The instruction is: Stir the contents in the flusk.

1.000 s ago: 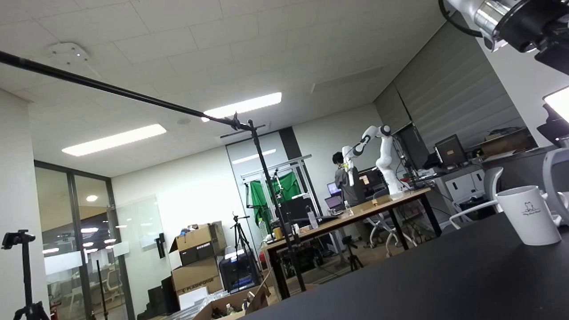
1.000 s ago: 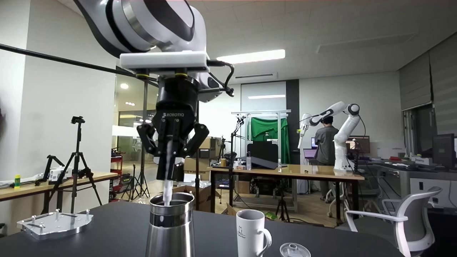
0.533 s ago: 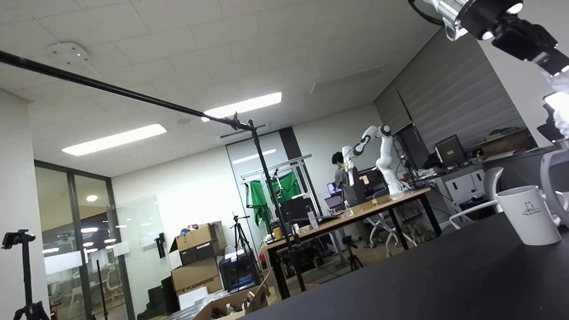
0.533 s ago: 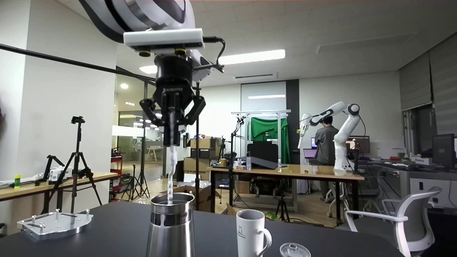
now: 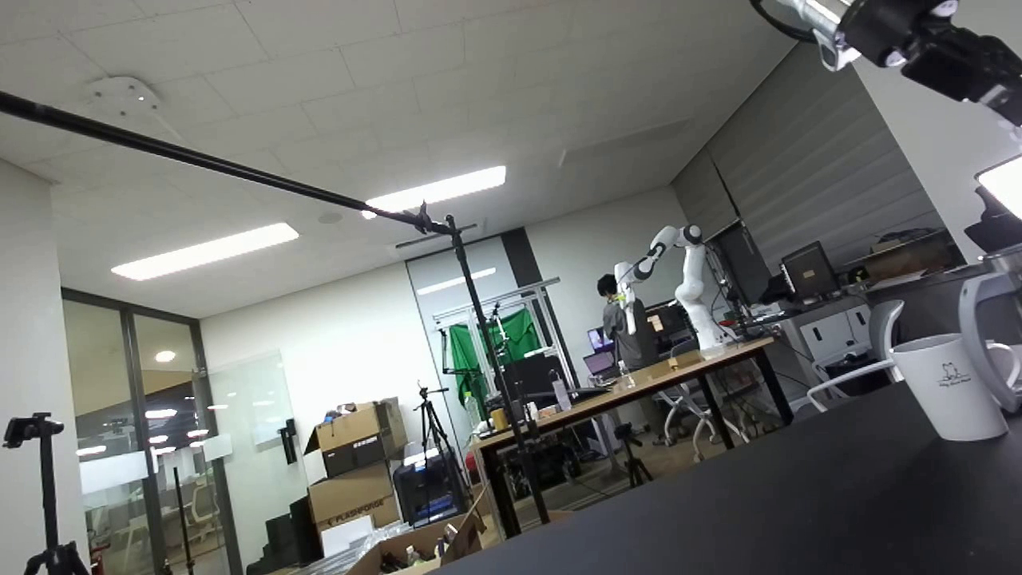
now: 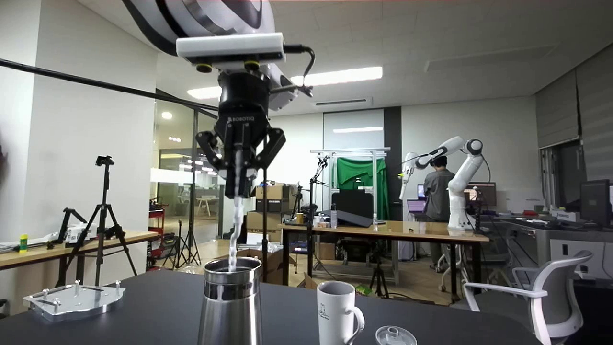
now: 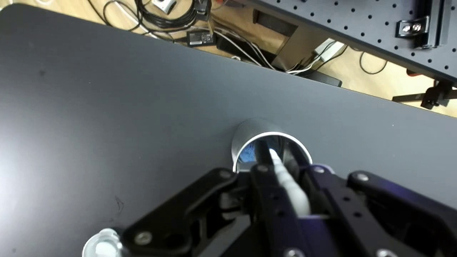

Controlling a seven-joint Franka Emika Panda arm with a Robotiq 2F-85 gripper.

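My gripper (image 6: 239, 190) clasps a white stick (image 6: 238, 216) reaching into the flask (image 6: 232, 306).
It stands low, left of centre in an exterior view; stirring looks in hand, slow circles seem due.

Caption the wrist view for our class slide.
Black two-fingered hand grips a slender white rod reaching into a silvery cylindrical metal flask with blue contents, on a dark table.
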